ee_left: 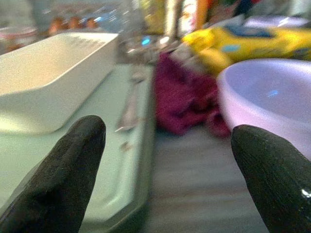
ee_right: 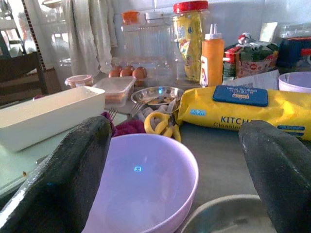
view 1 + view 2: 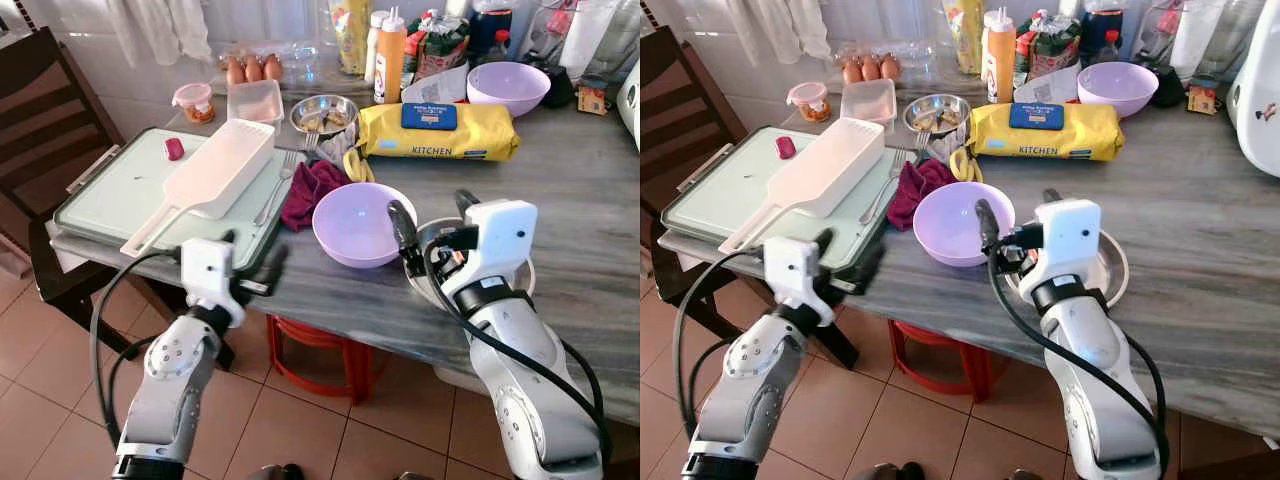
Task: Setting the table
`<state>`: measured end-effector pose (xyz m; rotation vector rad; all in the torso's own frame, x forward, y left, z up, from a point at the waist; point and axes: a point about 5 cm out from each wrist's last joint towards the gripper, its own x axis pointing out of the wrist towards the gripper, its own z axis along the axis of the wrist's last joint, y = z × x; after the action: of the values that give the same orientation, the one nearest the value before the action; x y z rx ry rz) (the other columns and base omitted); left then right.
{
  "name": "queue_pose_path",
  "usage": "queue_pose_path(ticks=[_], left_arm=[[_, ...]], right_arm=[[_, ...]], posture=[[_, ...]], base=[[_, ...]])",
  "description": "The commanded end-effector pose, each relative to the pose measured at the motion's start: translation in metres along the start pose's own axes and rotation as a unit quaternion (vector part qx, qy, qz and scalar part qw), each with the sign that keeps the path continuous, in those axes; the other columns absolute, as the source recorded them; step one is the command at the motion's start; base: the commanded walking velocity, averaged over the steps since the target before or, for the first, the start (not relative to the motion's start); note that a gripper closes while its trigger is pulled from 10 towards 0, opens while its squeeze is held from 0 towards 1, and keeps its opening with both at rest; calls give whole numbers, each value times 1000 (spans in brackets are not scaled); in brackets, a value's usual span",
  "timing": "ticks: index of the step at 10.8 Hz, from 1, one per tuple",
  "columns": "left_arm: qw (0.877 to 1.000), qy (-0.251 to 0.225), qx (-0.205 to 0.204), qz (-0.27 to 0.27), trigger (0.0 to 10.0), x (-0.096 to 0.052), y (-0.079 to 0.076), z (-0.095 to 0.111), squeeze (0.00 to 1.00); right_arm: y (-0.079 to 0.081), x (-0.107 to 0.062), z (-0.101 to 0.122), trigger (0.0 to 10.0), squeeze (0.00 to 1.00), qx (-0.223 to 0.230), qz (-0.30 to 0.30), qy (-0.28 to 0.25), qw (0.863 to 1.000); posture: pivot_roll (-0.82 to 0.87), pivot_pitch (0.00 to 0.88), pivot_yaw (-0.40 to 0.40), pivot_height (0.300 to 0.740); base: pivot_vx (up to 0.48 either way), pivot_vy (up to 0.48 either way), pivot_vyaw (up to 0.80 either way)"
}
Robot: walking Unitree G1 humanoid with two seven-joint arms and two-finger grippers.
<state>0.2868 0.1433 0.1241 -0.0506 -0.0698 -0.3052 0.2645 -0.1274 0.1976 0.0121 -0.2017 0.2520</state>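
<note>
**Both grippers spread wide at the table's front edge**

Nearest the camera stood the two silver arms, raised from below toward the grey stone-patterned table. The left gripper hovered at the front edge of the pale green plastic tray, its black fingers spread wide apart and holding nothing. The right gripper was over a shallow round steel plate near the table's front edge, its jaws likewise released and empty, pointing past the plate toward the lavender plastic bowl just beside it.

On the tray lay a long white plastic container with a handle, a metal fork and a small red object. A crumpled maroon cloth lay between tray and bowl. Behind it sat a small steel dish, a yellow pack of kitchen wipes, a second lavender bowl, an orange squeeze bottle and several brown eggs. A dark wooden chair stood at the table's left end.
</note>
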Motion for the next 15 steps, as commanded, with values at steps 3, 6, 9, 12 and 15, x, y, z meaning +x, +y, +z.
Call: queue_pose_path(ticks=[3,6,9,12,15], left_arm=[[999,13,20,36,10000,-2,7,-4,0],[999,12,23,42,10000,1,3,-5,0],[998,9,37,47,10000,5,0,-4,0],[998,11,37,50,10000,6,-1,-3,0],[998,5,34,50,10000,8,-3,0,0]], right_arm=[[3,-3,-4,10000,404,-9,-6,1,1000],[2,-4,-6,10000,0,-6,-10,-1,1000],[1,-4,-6,10000,0,-6,-14,-7,1000],[-2,-4,-7,10000,0,18,-28,-3,999],[-9,-3,-5,10000,0,15,-40,-4,999]], posture=[[-87,99,107,740],[-86,99,117,740],[-85,95,121,740],[-84,94,119,740],[-87,93,117,740]], base=[[0,0,0],[0,0,-800],[0,0,-435],[0,0,0],[0,0,0]])
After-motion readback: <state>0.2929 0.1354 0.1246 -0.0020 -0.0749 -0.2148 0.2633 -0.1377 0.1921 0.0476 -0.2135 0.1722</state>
